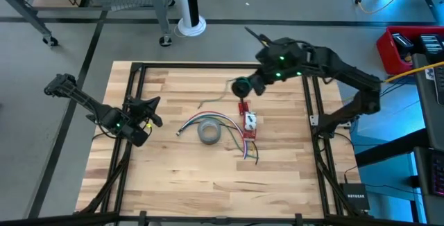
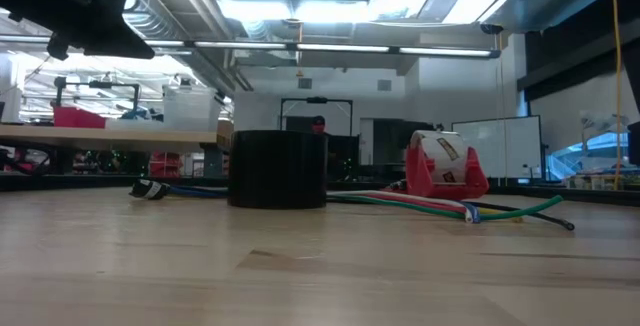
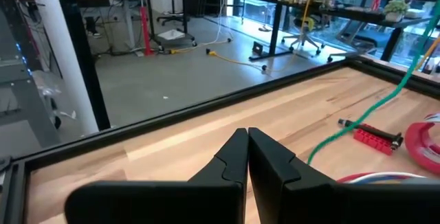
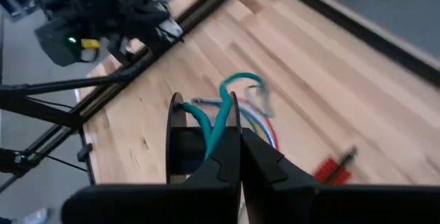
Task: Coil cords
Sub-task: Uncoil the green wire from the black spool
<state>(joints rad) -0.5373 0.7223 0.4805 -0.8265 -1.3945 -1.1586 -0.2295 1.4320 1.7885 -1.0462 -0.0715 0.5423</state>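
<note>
- High view: your right gripper (image 1: 244, 87) hangs above the table's far side with a thin green cord (image 1: 216, 99) trailing from it; the grey tape roll (image 1: 209, 132) and the red-and-white tape dispenser (image 1: 248, 123) lie below.
- Low view: the roll hides part of the coloured wire bundle (image 2: 430, 204).
- Left wrist view: your left gripper (image 3: 247, 157) is closed, empty.
- Right wrist view: 2 fingers clamp the rim of the cord's black spool.
</note>
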